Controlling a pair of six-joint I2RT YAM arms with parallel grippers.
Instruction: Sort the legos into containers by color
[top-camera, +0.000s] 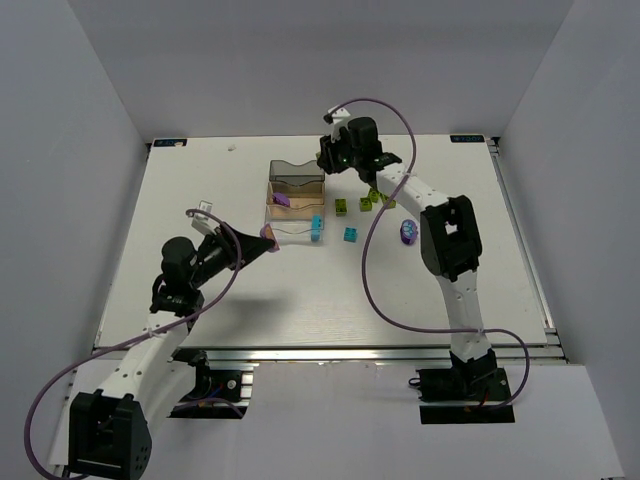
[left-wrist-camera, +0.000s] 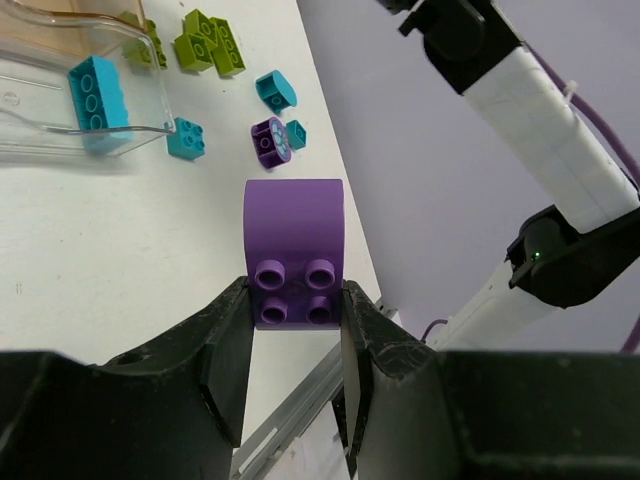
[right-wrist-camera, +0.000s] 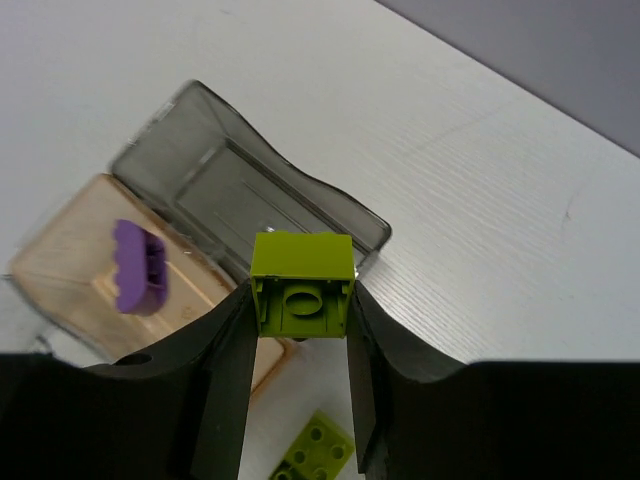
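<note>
Right wrist: right end effector clamps a lime brick mid-frame over the grey bin, at its rim. Released here, it may bounce out. Left end effector pinches a purple brick.

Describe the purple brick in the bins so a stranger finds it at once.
On the white table, the middle of three bins is the amber bin. The purple brick lies alone inside it; another purple block is in the left claw, and a third purple piece lies loose.

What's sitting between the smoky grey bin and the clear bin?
The amber bin, with one purple brick inside it; the top view shows this.
</note>
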